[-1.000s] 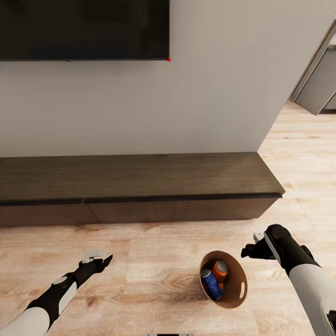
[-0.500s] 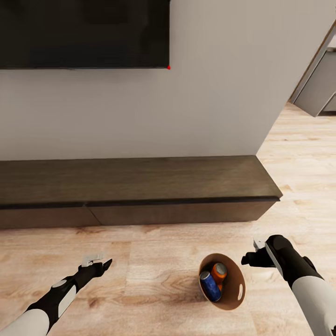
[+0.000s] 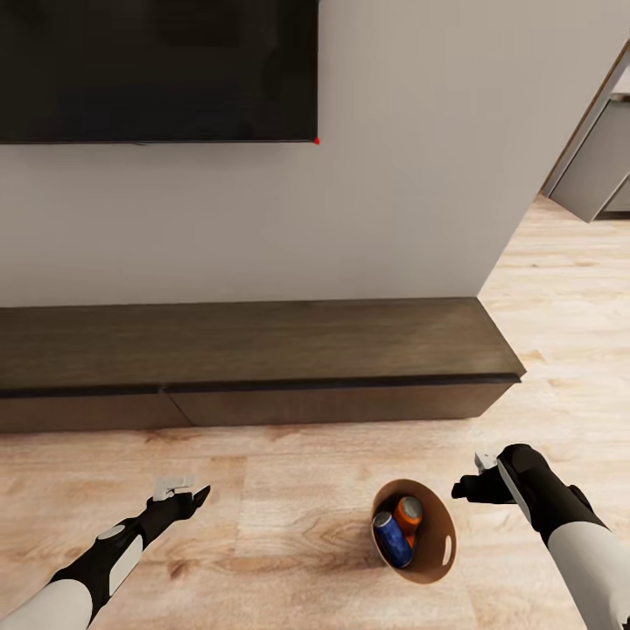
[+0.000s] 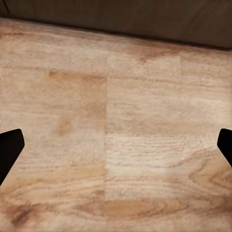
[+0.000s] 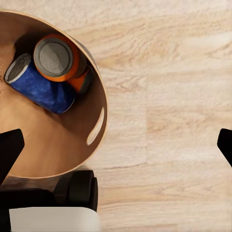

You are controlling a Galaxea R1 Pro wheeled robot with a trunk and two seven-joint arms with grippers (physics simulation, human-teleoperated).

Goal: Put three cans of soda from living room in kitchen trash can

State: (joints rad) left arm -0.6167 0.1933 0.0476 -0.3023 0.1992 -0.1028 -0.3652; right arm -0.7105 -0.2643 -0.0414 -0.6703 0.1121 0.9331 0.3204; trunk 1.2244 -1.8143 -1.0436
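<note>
The tash can [image 3: 435, 525] stands on the pale wood floor in the living room, coppery inside, with a slot handle near the rim. A blue can of soda [image 3: 392, 539] and an orange can of soda [image 3: 408, 512] lie in it. My right gripper [image 3: 465, 488] hovers just right of the rim, open and holding nothing. The right wrist view looks down into the tash can [image 5: 99, 104] at the blue can [image 5: 41, 89] and the orange can [image 5: 60, 60], with the right gripper [image 5: 116, 145] spread wide. My left gripper [image 3: 198, 496] hangs open over bare floor to the left, and the left gripper [image 4: 116, 145] holds nothing.
A long dark wooden bench [image 3: 254, 350] runs along the white wall ahead, under a black wall screen [image 3: 157, 70]. At the right the wall ends and the floor continues toward a grey cabinet [image 3: 595, 166]. Part of my base [image 5: 79, 188] sits beside the bucket.
The whole view has shifted, with the screen and bench lower in frame, so the camera has moved. Both arms keep their poses and the cans stay in the bucket.
</note>
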